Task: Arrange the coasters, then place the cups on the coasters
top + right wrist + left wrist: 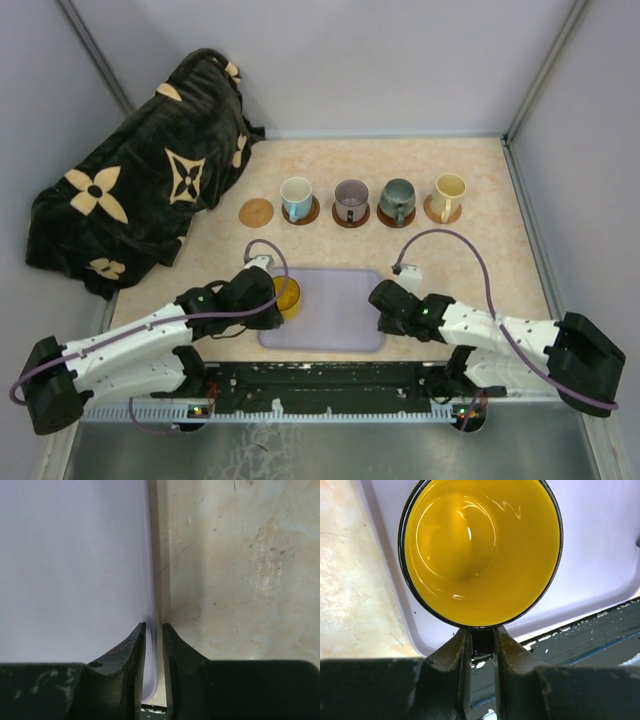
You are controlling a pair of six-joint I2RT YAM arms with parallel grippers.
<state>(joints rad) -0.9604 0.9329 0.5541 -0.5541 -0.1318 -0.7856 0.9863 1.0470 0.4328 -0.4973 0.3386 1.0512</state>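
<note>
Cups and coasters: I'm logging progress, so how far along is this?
Done: five coasters in a row, with the white-blue cup, mauve cup, grey-green cup and cream cup on four. In hand: the left tool grips the yellow cup on the lavender tray. Left: setting it on the empty coaster.

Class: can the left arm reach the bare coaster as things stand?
Probably yes: only open table lies between the left claw, seemingly shut on the yellow cup, and the bare coaster; the black patterned blanket sits off to its left.
</note>
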